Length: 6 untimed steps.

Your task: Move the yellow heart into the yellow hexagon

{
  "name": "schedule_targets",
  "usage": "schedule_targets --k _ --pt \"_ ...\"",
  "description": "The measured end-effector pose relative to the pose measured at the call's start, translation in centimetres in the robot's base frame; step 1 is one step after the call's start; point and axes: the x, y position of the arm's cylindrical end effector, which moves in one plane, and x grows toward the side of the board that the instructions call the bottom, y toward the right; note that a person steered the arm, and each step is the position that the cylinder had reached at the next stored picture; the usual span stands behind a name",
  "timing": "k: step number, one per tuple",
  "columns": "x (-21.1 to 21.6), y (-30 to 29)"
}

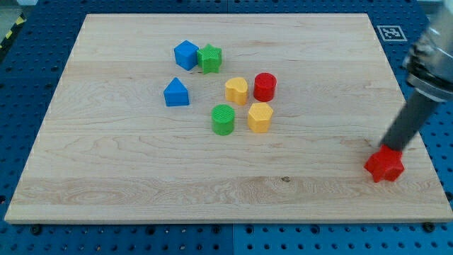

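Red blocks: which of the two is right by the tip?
The red block near the board's lower right corner; my tip sits at its top edge. The red cylinder stands mid-board beside the yellow heart.

You are looking at a pale wooden bench [127, 170] with fine brown grain, set on a blue pegboard [28, 85] dotted with dark holes. On it you see a yellow heart [236, 91], a yellow hexagon [260, 117], a red cylinder [265, 86], a green cylinder [223, 119], a green star [209, 58], a blue cube-like block [186, 54], a blue house-shaped block [176, 93] and a red star-like block [384, 165]. The rod is dark grey to black. A black-and-white marker [389, 32] sits at the view's top right.
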Motion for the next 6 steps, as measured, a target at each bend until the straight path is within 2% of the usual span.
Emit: schedule_targets --k 1,2,3,4,5,6 --pt "1.4 2.2" --pt "-2.6 2.2" --pt "-9.1 0.3" --pt "-15.5 -4.1" --pt "-16.3 -5.8" --pt "-17.5 -13.5"
